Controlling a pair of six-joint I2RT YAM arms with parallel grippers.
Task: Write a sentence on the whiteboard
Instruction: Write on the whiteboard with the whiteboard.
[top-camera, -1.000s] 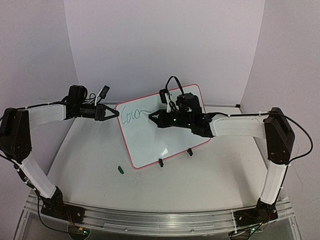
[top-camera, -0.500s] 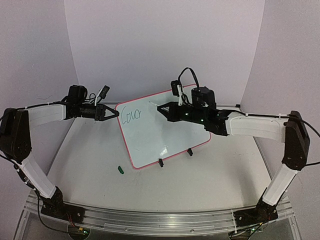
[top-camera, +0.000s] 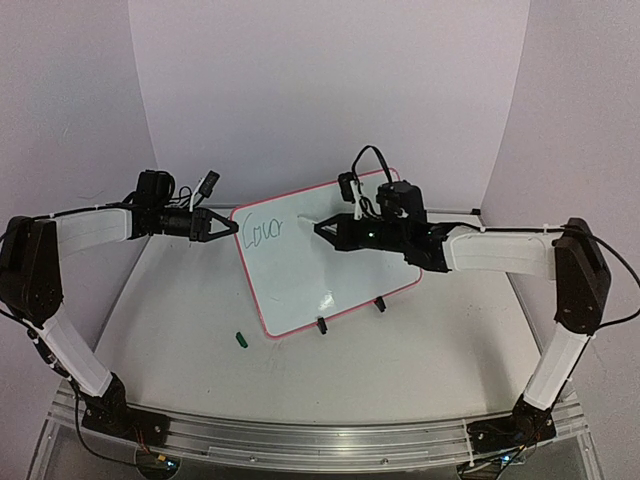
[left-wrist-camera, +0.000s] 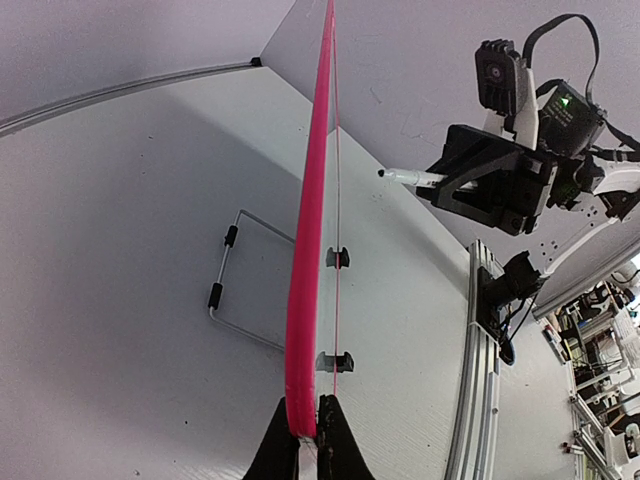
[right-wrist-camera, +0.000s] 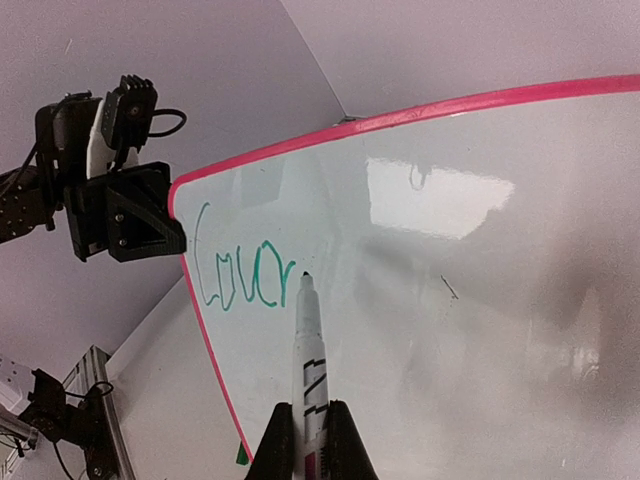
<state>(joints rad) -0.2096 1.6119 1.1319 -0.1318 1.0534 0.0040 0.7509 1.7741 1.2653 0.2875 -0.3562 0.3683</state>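
Whiteboard (top-camera: 300, 285) unmoved, sentence (right-wrist-camera: 245, 278) still "Cour", right pincer (top-camera: 325, 229) and marker (right-wrist-camera: 308, 350) drawn back.

Left end effector (top-camera: 230, 228), right end effector (top-camera: 322, 229): both closed.

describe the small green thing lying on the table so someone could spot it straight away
Find the whiteboard with the red-pink frame, propped up mid-table. Just off its near left corner a tiny green piece lies alone on the white table. It is loose and green, unlike the two black clip feet on the board's edge.
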